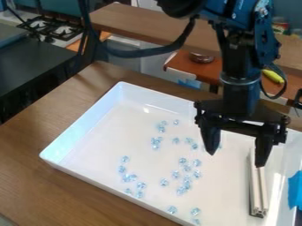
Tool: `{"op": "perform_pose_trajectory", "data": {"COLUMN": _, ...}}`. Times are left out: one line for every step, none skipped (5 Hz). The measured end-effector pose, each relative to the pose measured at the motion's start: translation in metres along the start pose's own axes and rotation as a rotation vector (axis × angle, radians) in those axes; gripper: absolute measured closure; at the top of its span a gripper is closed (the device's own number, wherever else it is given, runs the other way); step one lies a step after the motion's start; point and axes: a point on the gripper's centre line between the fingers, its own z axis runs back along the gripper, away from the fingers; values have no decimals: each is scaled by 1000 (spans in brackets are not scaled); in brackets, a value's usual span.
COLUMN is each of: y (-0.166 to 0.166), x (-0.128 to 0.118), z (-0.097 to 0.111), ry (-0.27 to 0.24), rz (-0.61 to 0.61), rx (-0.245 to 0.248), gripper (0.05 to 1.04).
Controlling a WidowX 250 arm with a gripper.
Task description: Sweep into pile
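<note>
Wooden tabletop (35, 176) bears a white tray (85, 126) of scattered blue pieces (187, 180); my gripper (236, 159) hangs right, jaws apart, near a pale bar (257, 187).

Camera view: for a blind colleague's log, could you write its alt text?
Open black gripper over a white tray on a wooden table; small pale-blue pieces lie scattered in the tray, with a light bar near the picture's right.

- wooden bench (88, 92) in front
- black-grated stove (59, 30), upper left
- dark flat surface (35, 62) just below the stove
- long wooden counter (141, 23) behind
- reddish-brown surface (187, 67), bearing a brown round object (201, 58) and a long yellow one (272, 76)
- bright blue patch (189, 84) near its edge
</note>
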Motion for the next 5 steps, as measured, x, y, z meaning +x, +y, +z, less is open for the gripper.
{"op": "perform_pose_trajectory", "data": {"y": 3, "x": -2, "z": -11, "ry": 28, "rz": 10, "rx": 15, "gripper": 84}}
{"op": "perform_pose_trajectory", "data": {"y": 6, "x": 11, "z": -36, "ry": 33, "rz": 56, "rx": 86, "gripper": 84}}
{"op": "perform_pose_trajectory", "data": {"y": 7, "x": 23, "z": -50, "ry": 10, "rz": 114, "rx": 135, "gripper": 84}}
{"op": "perform_pose_trajectory", "data": {"y": 10, "x": 35, "z": -65, "ry": -37, "rz": 173, "rx": 191, "gripper": 84}}
{"op": "perform_pose_trajectory", "data": {"y": 4, "x": 48, "z": -82, "ry": -39, "rz": 221, "rx": 193, "gripper": 84}}
